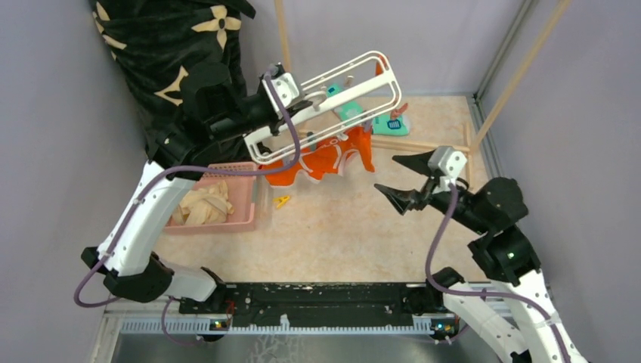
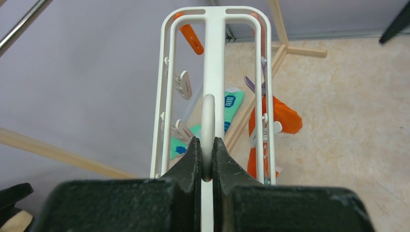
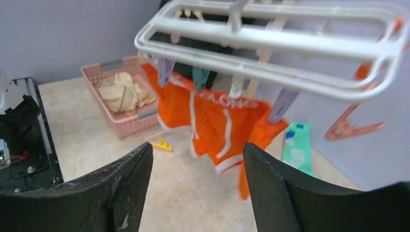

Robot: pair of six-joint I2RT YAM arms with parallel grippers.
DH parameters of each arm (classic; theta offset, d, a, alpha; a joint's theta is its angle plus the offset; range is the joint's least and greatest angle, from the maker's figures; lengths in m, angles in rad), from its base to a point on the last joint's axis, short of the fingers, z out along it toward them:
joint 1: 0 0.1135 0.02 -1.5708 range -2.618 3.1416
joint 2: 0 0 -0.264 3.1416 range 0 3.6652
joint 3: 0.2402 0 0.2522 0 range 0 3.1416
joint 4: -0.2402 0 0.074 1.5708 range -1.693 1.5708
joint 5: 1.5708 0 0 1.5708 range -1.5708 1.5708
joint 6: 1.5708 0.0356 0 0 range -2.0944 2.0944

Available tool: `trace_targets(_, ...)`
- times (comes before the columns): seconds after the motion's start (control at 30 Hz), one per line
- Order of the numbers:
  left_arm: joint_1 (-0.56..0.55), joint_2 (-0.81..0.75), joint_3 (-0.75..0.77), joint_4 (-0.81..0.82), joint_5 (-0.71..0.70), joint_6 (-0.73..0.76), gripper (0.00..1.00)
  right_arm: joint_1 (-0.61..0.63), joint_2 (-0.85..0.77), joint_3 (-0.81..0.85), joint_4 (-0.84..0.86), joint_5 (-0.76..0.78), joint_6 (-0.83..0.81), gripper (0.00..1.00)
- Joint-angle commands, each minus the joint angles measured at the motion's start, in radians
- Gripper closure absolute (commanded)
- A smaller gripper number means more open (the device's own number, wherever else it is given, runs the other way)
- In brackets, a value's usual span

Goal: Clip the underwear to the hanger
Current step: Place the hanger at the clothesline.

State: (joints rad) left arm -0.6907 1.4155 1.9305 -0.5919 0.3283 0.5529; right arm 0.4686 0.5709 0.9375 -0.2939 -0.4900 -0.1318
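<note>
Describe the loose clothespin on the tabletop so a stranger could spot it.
Find the pink plastic basket on the left. Just off its right wall lies a small yellow clothespin. It alone lies on the tabletop; the others dangle from the white plastic hanger.

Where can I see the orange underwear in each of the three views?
Top external: underwear at upper centre, hanging below the hanger.
Left wrist: right of centre, behind the frame's right rail.
Right wrist: centre.
Shared landmark: the hanger.
</note>
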Motion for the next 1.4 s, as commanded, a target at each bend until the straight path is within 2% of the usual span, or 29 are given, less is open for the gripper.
trace_targets(0.0, 0.005, -0.124, -0.057, 0.027, 0.095, 0.085, 1.00, 0.005, -0.016, 0.182, -0.058, -0.091, -0.093, 0.31)
trace_targets(0.13, 0.005, -0.198, -0.157, -0.005, 0.244, 0.097, 1.00, 0.005, 0.014, 0.295, -0.122, -0.275, -0.156, 0.30)
trace_targets(0.27, 0.005, -0.225, -0.186, -0.064, 0.366, 0.101, 1.00, 0.005, 0.043, 0.301, -0.079, -0.337, -0.213, 0.31)
trace_targets(0.37, 0.005, -0.242, -0.203, -0.099, 0.401, 0.110, 1.00, 0.005, 0.097, 0.345, -0.095, -0.287, -0.222, 0.34)
trace_targets(0.43, 0.005, -0.257, -0.215, -0.122, 0.420, 0.120, 1.00, 0.005, 0.145, 0.408, -0.156, -0.227, -0.211, 0.39)
trace_targets(0.53, 0.005, -0.275, -0.233, -0.165, 0.438, 0.137, 1.00, 0.005, 0.191, 0.470, -0.260, -0.230, -0.246, 0.40)
trace_targets(0.7, 0.005, -0.291, -0.271, -0.222, 0.472, 0.141, 1.00, 0.006, 0.283, 0.546, -0.444, -0.442, -0.326, 0.39)
trace_targets(0.8, 0.005, -0.297, -0.287, -0.229, 0.507, 0.133, 1.00, 0.005, 0.320, 0.517, -0.447, -0.508, -0.343, 0.40)
trace_targets(0.93, 0.005, -0.292, -0.288, -0.239, 0.512, 0.134, 1.00, 0.005, 0.335, 0.459, -0.415, -0.480, -0.362, 0.42)
trace_targets(1.2, 0.005, -0.287, -0.307, -0.256, 0.496, 0.156, 1.00, 0.036, 0.425, 0.557, -0.638, -0.358, -0.435, 0.43)
trace_targets(1.3, 0.004, -0.282, -0.315, -0.253, 0.493, 0.161, 1.00, 0.036, 0.424, 0.549, -0.622, -0.261, -0.366, 0.43)
trace_targets(1.37, 0.004, -0.283, -0.322, -0.253, 0.491, 0.170, 1.00, 0.036, 0.366, 0.500, -0.519, -0.124, -0.251, 0.43)
